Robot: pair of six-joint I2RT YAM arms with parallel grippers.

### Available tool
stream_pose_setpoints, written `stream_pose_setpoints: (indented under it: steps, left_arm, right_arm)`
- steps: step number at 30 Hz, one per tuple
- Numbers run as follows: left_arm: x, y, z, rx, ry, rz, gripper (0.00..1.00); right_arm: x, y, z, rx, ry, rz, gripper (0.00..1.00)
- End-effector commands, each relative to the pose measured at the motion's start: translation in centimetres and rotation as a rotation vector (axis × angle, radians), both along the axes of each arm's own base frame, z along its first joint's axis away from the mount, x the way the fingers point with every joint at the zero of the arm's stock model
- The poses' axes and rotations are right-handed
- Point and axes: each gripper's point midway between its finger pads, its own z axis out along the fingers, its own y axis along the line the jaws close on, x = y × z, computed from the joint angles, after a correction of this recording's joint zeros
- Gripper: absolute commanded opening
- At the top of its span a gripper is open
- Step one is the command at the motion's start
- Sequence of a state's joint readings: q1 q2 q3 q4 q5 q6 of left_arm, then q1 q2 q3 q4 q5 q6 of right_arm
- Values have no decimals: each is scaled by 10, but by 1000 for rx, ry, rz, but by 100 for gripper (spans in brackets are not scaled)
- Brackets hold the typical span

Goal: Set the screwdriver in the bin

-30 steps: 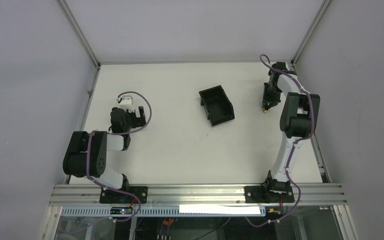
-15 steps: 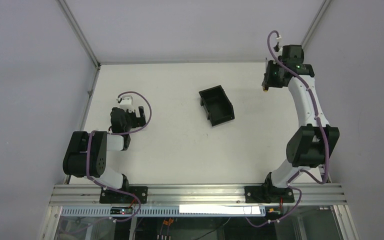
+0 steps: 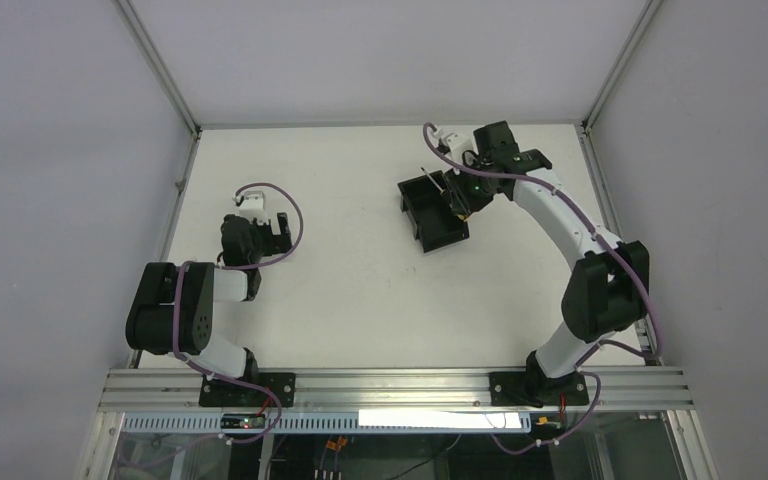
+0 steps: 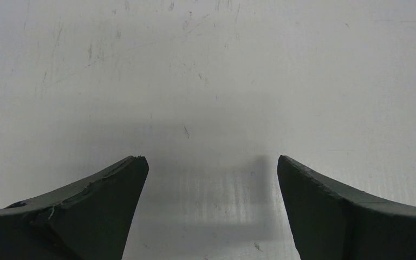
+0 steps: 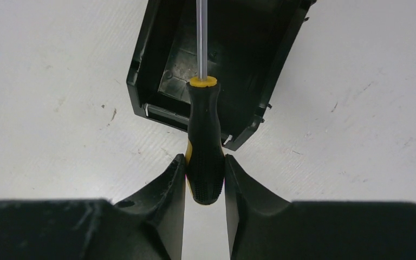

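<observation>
The small black bin (image 3: 432,211) sits on the white table at centre back; in the right wrist view its wall (image 5: 141,70) shows below the tool. My right gripper (image 3: 457,197) (image 5: 205,163) is shut on the screwdriver's black and yellow handle (image 5: 205,141) and holds it in the air over the bin's right side. The thin grey shaft (image 5: 201,38) points out over the bin's inside; it also shows in the top view (image 3: 437,179). My left gripper (image 3: 280,228) (image 4: 210,162) is open and empty, low over bare table at the left.
Metal frame rails (image 3: 160,70) and grey walls close in the table at the back and both sides. The arm bases stand on the rail (image 3: 400,385) along the near edge.
My right arm has swung left from the back right corner with the screwdriver, from beside the wall to above the bin. The left arm has not moved.
</observation>
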State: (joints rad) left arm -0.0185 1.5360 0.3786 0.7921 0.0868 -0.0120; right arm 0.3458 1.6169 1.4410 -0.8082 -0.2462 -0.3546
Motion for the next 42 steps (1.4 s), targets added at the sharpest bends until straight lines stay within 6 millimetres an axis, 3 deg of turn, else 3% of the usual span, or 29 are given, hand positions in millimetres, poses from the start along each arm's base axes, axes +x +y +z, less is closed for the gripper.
stream_pose_setpoints:
  steps: [1,6,12,14,18,22,26,28,29,33,37,40,42]
  left_arm:
    - [3,-1,15,-3,-51,-4,99]
    - [3,-1,16,-4,-52,-5,99]
    - [3,-1,15,-4,-51,-5,99]
    - [3,-1,15,-4,-51,-5,99]
    - [3,-1,15,-4,-51,-4,99]
    - [3,-1,15,-4,-51,-4,99]
    - [3,-1,15,-4,-52,-4,99]
    - [3,-1,15,-4,-51,-4,99]
    - [3,-1,15,-4,-51,-5,99]
    - [3,-1,15,-4,-52,-5,99]
    - [3,-1,15,-4,-52,-4,99]
    - [3,-1,16,-4,-52,-4,99]
    - [3,-1,15,-4,-52,-4,99]
  right_arm:
    - [13,17,-16,-18,-47,143,20]
    - [25,20,-38,-45,-1,128,24]
    - [31,29,-48,-22,-4,133,49]
    - [32,32,-45,-13,-5,133,59]
    - [33,38,-33,3,-24,128,61]
    - [40,39,-7,43,-85,54,68]
    - [45,27,18,59,-129,-105,81]
    - [48,10,28,50,-146,-231,96]
    - [48,1,31,56,-136,-297,99]
    - [46,-45,38,126,-78,-563,99]
    - [45,-121,33,105,-73,-862,99]
    - [40,-165,29,63,-79,-987,99]
    - [39,-182,27,34,-86,-1026,99]
